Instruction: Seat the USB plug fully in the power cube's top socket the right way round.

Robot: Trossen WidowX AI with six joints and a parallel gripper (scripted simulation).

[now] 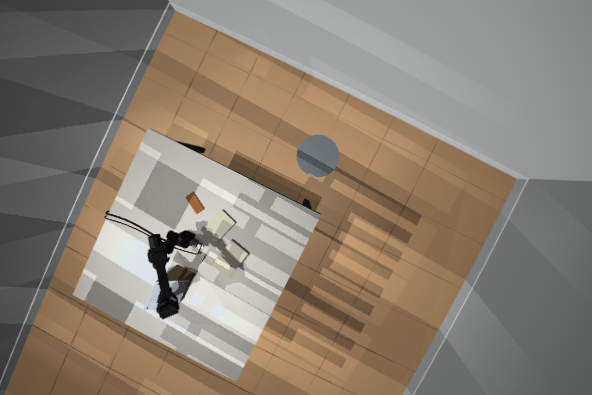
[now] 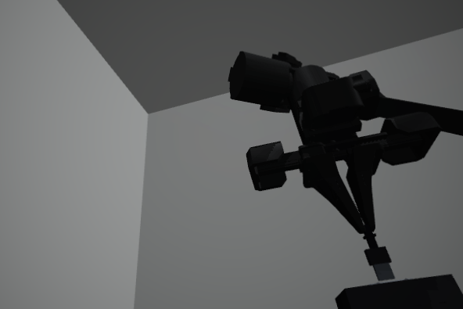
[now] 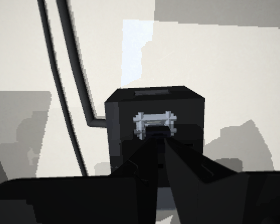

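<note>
The black power cube [image 2: 399, 296] [image 3: 113, 117] stands under my fingers, with a bright metal-rimmed socket [image 3: 139, 120] in its top. My gripper [image 2: 367, 231] [image 3: 160, 145] is shut on the narrow rear end of the black USB plug [image 2: 378, 256] [image 3: 158, 131]. In the exterior view the plug leans slightly, and the lower end of its metal shell [image 2: 384, 271] meets the cube's top edge in the picture. In the wrist view the plug covers the near part of the socket. The socket's inside is mostly hidden, so I cannot tell how deep the shell is or which way round it is.
On the table [image 1: 162, 186] are an orange block [image 1: 195, 202] and pale boxes [image 1: 221, 224] [image 1: 237, 252] near the arm. A dark brown object [image 1: 181, 274] lies beside the arm. Black cables [image 3: 76, 60] [image 1: 131, 223] run left of the cube. A round grey stool [image 1: 318, 156] stands off the table.
</note>
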